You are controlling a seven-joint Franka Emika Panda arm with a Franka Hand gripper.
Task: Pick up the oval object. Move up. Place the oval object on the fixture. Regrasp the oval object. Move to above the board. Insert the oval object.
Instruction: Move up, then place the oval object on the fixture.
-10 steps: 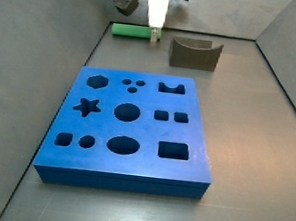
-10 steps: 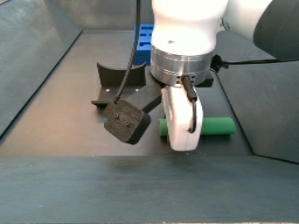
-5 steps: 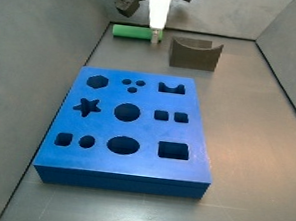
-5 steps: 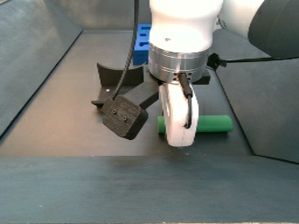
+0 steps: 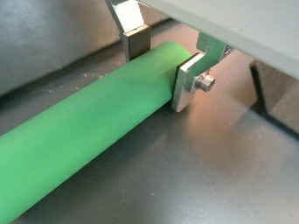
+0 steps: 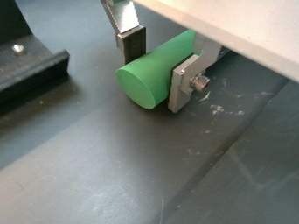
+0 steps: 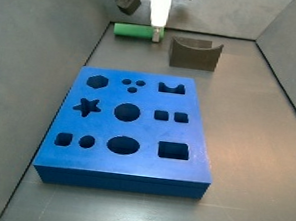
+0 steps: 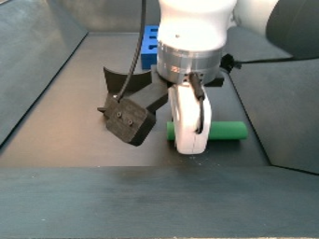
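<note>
In a side view the oval object (image 7: pixel 130 30) lies at the far left of the back of the floor. The gripper (image 7: pixel 156 35) comes straight down onto its right-hand end. To the right of that stands the fixture (image 7: pixel 194 53), apart from both and with its notch empty. The board (image 7: pixel 133 131) sits well nearer the camera, and none of its holes is filled.

In both wrist views the jaws are closed on the rod. One dark pad (image 5: pixel 136 45) presses its far flank and a silver finger (image 5: pixel 188 80) presses its near flank, with no gap at either. The hold is close to one rounded end (image 6: pixel 142 80), so most of the length sticks out to one side.

Compared with a second ago, in the side view from the front the gripper (image 8: pixel 189 142) and the green rod (image 8: pixel 229 132) both sit slightly higher in the picture. The black camera block on the wrist has also climbed. The rod is low over the floor, and I cannot tell whether it has cleared it.

I judge that the pick is done and the move up has just begun. An off-centre grip like this may let the long free end droop, so the set-down in the fixture's notch will need care
</note>
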